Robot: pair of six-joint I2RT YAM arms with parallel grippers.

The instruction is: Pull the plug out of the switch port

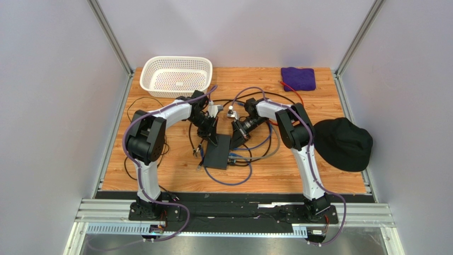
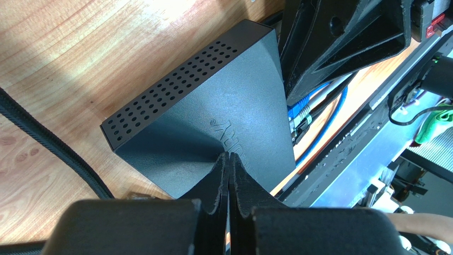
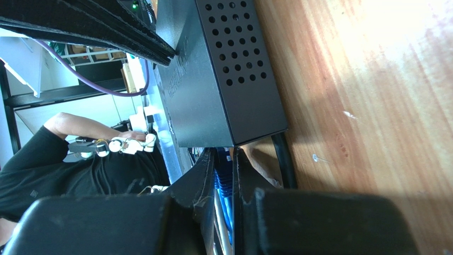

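The switch [image 1: 218, 151] is a flat black box lying mid-table, with several cables plugged into its right edge. My left gripper [image 1: 211, 139] is shut and empty, its tips [image 2: 229, 155] pressed down on the switch's top [image 2: 212, 106]. My right gripper [image 1: 236, 139] is at the switch's port edge. In the right wrist view its jaws [image 3: 224, 164] are shut on a blue plug [image 3: 222, 178] just off the corner of the switch [image 3: 223, 79]. Blue plugs [image 2: 298, 111] also show in the left wrist view under the right gripper's fingers [image 2: 345, 37].
A white basket [image 1: 176, 75] stands at the back left, a purple cloth [image 1: 298, 78] at the back right and a black hat [image 1: 343, 143] at the right edge. Black, blue and red cables loop around the switch. A person [image 3: 80, 159] is beyond the table.
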